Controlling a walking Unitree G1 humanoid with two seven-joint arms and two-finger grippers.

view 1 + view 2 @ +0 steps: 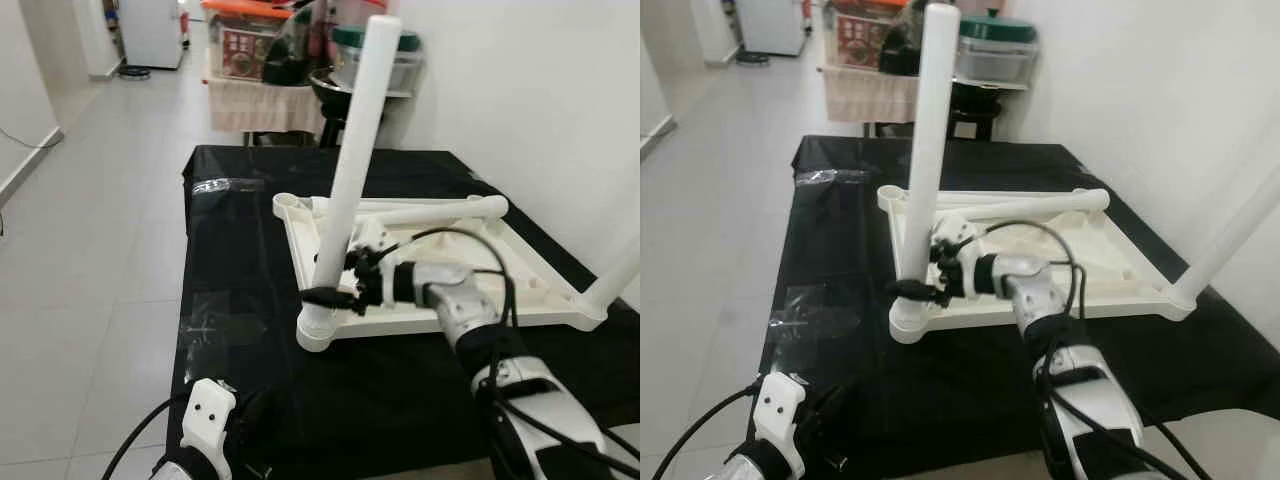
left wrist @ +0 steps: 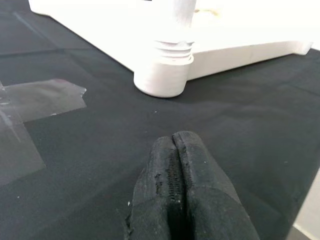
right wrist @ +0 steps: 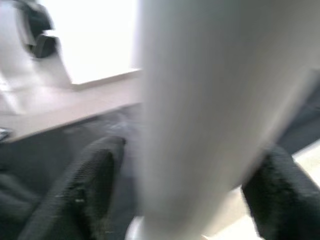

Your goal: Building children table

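The white children's table top (image 1: 520, 262) lies upside down on a black-covered table (image 1: 240, 250). One white leg (image 1: 350, 170) stands upright in its near-left corner socket (image 2: 162, 75). A second leg (image 1: 615, 280) leans up from the near-right corner. A third leg (image 1: 430, 212) lies across the top. My right gripper (image 1: 335, 290) reaches in from the right and straddles the upright leg low down. In the right wrist view its fingers (image 3: 90, 185) stand either side of the leg (image 3: 200, 100) with a small gap, open. My left gripper (image 2: 172, 145) is held shut and empty just above the cloth near the front edge.
Clear tape patches (image 1: 215, 330) stick to the black cloth left of the table top. Behind the table is a cart with boxes and pots (image 1: 270, 50). A white wall runs along the right. Tiled floor (image 1: 90, 200) stretches away on the left.
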